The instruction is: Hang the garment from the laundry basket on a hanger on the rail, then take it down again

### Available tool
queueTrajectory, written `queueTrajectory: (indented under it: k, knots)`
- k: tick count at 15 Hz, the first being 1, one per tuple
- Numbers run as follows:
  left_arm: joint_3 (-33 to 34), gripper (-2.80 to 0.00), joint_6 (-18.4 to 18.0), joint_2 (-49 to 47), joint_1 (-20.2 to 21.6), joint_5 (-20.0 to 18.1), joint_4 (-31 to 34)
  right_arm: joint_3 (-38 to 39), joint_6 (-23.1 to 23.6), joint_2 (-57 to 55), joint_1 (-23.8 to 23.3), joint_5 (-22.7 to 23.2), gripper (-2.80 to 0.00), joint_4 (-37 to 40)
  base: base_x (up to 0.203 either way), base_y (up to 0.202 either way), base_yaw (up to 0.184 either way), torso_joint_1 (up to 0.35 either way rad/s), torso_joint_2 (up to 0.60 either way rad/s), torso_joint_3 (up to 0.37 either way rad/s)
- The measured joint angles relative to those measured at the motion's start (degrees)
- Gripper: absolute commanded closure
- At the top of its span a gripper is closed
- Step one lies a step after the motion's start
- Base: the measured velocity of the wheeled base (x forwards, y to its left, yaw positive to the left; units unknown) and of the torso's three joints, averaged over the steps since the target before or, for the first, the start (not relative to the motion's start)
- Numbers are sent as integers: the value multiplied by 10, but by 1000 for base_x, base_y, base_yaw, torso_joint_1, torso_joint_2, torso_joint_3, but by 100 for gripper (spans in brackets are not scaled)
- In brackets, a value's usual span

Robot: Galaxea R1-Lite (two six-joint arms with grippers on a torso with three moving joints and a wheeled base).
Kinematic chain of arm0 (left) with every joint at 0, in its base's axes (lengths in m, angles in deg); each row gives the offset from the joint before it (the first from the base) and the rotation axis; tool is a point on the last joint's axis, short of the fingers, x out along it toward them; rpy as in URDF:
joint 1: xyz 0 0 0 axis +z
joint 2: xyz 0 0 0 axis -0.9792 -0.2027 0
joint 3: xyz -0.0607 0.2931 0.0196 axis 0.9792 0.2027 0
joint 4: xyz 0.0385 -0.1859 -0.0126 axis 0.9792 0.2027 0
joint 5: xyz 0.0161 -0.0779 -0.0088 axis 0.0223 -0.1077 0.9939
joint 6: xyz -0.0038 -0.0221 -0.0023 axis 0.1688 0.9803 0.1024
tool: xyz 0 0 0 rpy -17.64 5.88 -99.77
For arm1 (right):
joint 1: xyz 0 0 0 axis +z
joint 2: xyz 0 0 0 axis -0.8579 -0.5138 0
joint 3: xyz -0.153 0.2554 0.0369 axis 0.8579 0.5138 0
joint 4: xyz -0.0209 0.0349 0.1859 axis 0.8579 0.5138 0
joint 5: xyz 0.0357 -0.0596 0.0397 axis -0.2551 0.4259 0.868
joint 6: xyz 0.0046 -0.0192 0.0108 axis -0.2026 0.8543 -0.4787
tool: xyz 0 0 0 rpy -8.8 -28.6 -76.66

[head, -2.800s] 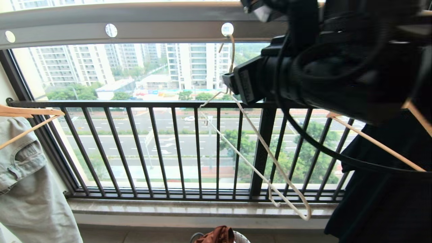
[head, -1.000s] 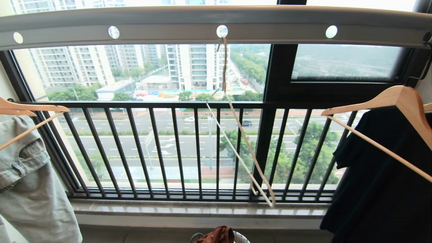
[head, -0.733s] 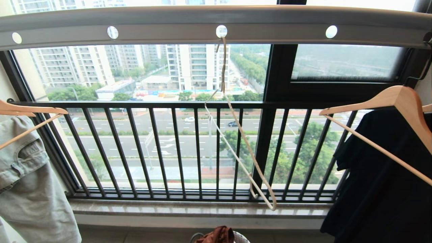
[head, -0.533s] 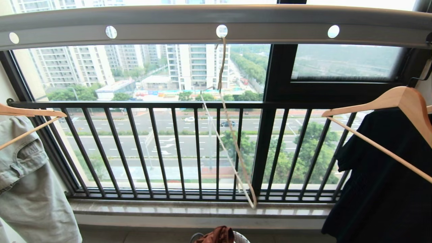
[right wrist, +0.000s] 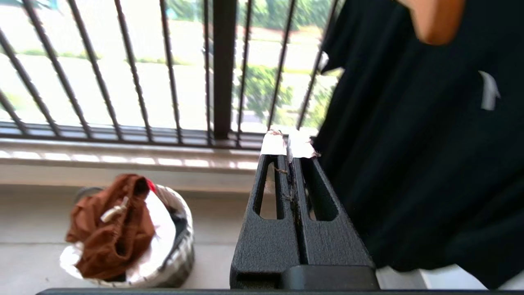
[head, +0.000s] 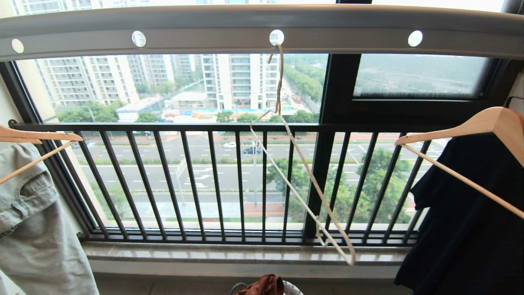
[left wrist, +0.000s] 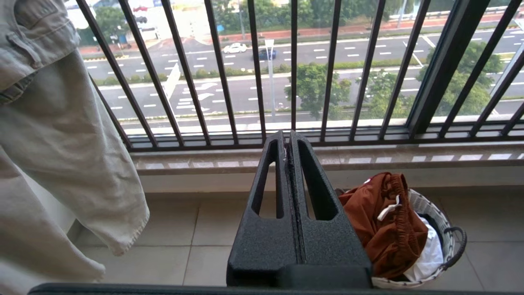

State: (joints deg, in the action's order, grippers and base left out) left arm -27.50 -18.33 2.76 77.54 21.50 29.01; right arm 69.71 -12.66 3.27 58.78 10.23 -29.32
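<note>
The rail (head: pixel 229 28) runs across the top of the window, and everything else sits in relation to it. The hanger (head: pixel 303 180) hangs empty from one of the rail's round holes, its hook through the hole and its thin frame slanting down in front of the black balcony railing (head: pixel 204 180). Towards the rail's left end a pale grey-green denim piece (head: pixel 28 229) hangs from a wooden hanger (head: pixel 37 137); towards its right end a black T-shirt (head: pixel 470 229) hangs from another wooden hanger (head: pixel 470 123). Well below the rail, on the tiled floor (left wrist: pixel 172 237) just inside the stone sill (head: pixel 245 252), stands the laundry basket (left wrist: pixel 434 229), and the garment (left wrist: pixel 385 221) lies crumpled in it, its white drawstring showing on top. Neither arm appears in the head view. The left gripper (left wrist: pixel 288 137) is low beneath the rail, beside the basket, its jaws pressed together with nothing between them. The right gripper (right wrist: pixel 288 145) is next to the black T-shirt, its jaws likewise closed and empty.
</note>
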Motion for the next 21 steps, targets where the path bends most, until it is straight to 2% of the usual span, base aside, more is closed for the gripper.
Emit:
queueTrajectory:
  k: [2, 5, 12, 21]
  knots:
    - [16, 0, -7, 6, 0, -1, -36, 63, 1, 21, 1, 21, 0, -73, 0, 0, 0, 0, 0, 0]
    - [22, 0, -7, 9, 0, -1, -41, 136, -6, 35, 2, 45, 0, -174, 0, 0, 0, 0, 0, 0]
    - [24, 0, 19, 10, 0, -1, -40, 157, -31, 39, 2, 47, 0, -184, 0, 0, 0, 0, 0, 0]
    - [24, 0, 23, 10, 0, -1, -40, 158, -33, 39, 2, 47, 0, -184, 0, 0, 0, 0, 0, 0]
